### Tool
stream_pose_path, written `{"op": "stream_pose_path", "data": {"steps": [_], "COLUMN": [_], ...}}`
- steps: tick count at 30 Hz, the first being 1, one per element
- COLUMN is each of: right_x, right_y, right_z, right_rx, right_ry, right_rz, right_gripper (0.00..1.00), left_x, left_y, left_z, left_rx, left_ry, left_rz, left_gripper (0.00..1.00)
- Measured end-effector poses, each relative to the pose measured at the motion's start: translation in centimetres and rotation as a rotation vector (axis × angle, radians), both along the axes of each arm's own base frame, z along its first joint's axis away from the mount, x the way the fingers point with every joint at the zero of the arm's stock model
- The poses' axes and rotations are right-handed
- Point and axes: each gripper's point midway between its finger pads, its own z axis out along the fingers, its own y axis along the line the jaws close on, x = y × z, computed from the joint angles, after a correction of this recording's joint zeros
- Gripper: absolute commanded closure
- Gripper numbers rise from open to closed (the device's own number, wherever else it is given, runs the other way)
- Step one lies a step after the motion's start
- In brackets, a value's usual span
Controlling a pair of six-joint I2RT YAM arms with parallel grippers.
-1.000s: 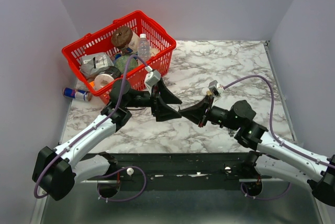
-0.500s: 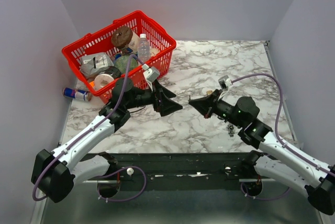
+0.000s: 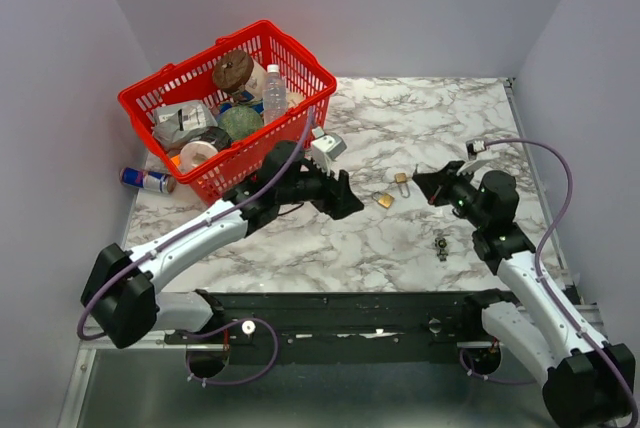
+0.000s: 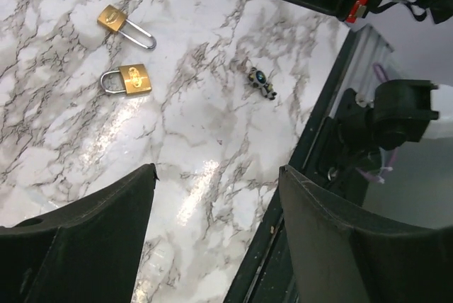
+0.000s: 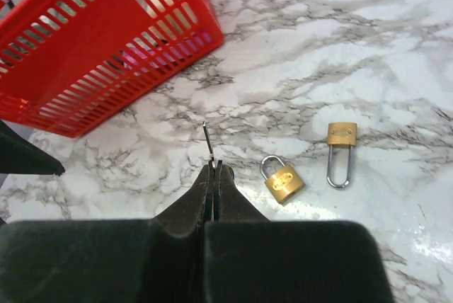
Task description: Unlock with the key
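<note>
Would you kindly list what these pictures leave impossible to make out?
- Key: right wrist view, head buried between the right gripper's shut jaws; only a thin blade shows.
- Small dark item: left wrist and top views, too small to identify.
- Short-shackle padlock and long-shackle padlock: keyholes unseen in every view.
- Red basket: right wrist view, cut off by the frame edge.

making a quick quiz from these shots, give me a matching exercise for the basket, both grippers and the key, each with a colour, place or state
1. basket
2. left gripper
3. right gripper
4. key

a. shut on a thin metal strip
b. red
c. held between shut jaws
d. open

Pairs: 1-b, 2-d, 3-a, 4-c
</note>
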Motion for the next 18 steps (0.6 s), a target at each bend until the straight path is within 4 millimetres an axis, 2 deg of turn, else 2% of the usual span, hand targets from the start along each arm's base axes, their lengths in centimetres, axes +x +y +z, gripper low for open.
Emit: {"op": "stream_pose_path", "data": {"steps": [4,7,12,14,18], "right_x": [-0.4,-1.0,-2.3,-3.0,-4.2], "right_y": [-0.6,-1.0,-2.4,-3.0,-3.7], "right_z": [0.1,1.1,1.7,2.0,3.0], "right_rx": [0.002,0.005,-0.017,-0.027,-0.036], "right_ry": [0.002,-0.031,-0.045,-0.056,-0.090], "right_rz": [-0.007,-0.018,-0.076,-0.097,-0.123], "right_gripper": [0.99,0.99,0.99,0.99,0.99], "left_x": [1.2,3.1,4.7,5.2,5.0], "left_y": [-1.4,-3.0,-5.2,-6.3,-6.5], "left_z": [-2.1,-5.1,-10.2,-12.3,-16.0], "left_rx": [0.104,0.210,0.348,0.378,0.420], "left_ry": [0.012,0.045,0.142,0.206,0.317], "left_rz": [0.038,0.071,0.095,0.107,0.143], "left_gripper": [0.23,0.23,0.24,0.24,0.24]}}
